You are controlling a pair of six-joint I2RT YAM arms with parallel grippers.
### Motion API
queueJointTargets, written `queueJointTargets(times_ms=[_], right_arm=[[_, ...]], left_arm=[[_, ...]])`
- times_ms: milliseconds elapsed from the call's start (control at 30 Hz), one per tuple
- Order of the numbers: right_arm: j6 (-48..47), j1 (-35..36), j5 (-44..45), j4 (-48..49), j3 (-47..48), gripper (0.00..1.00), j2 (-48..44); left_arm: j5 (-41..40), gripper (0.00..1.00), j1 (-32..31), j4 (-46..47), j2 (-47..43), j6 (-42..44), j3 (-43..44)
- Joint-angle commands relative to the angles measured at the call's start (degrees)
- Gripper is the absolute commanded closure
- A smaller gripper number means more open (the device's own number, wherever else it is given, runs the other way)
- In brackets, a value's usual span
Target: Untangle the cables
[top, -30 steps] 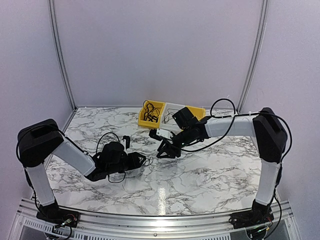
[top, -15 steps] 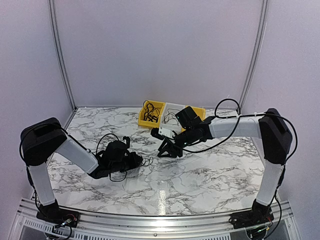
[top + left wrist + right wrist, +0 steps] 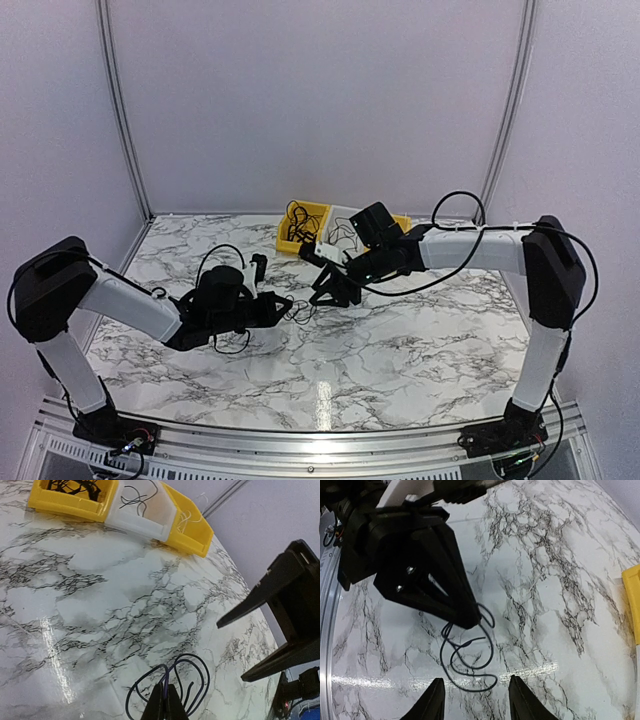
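A thin black cable (image 3: 300, 312), coiled in a few loose loops, is held up above the marble table (image 3: 420, 340) near the middle. My left gripper (image 3: 287, 303) is shut on one strand of it; in the left wrist view the closed tips (image 3: 165, 702) pinch the cable (image 3: 208, 682) at the near side of the loops. My right gripper (image 3: 325, 292) hovers just beyond, open, with nothing between its fingers. In the right wrist view the open gripper (image 3: 475, 680) straddles the far end of the cable (image 3: 470, 690), and the left gripper (image 3: 465, 617) holds the other side.
Three small bins stand in a row at the back of the table: a yellow bin (image 3: 300, 228) with black wires, a white bin (image 3: 343, 225) with a thin wire, and another yellow bin (image 3: 400, 222). The back wall is close behind them.
My left gripper has shut on the black cable and lifted it. My right gripper has shifted slightly left and back, and opened a little wider.
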Motion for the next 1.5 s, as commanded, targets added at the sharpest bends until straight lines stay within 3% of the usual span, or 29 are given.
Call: queueJointTargets(times_ms=[0, 333, 967, 1133, 1300, 1467], right_arm=[[2.96, -0.22, -1.60, 1.51, 3.22, 0.56, -2.90], [4.70, -0.25, -6.85, 1.73, 1.65, 0.53, -1.53], [1.39, -0.24, -11.03, 0.63, 1.19, 0.58, 1.21], [1.12, -0.23, -11.78, 0.62, 1.21, 0.73, 1.27], [0.86, -0.25, -12.94, 0.56, 1.12, 0.99, 0.84], [1.20, -0.22, -12.92, 0.38, 1.04, 1.00, 0.08]], left_arm=[[8.03, 1.00, -0.81, 1.10, -3.07, 6.43, -0.58], [10.32, 1.00, -1.60, 5.50, -5.11, 6.95, -2.07], [14.75, 1.00, -2.02, 12.05, -5.09, 6.13, -3.37], [15.05, 1.00, -2.11, 12.62, -4.81, 5.95, -3.58], [13.35, 0.99, -2.15, 12.71, -4.58, 5.74, -4.10], [9.79, 0.87, -2.18, 12.73, -3.78, 5.22, -4.06]])
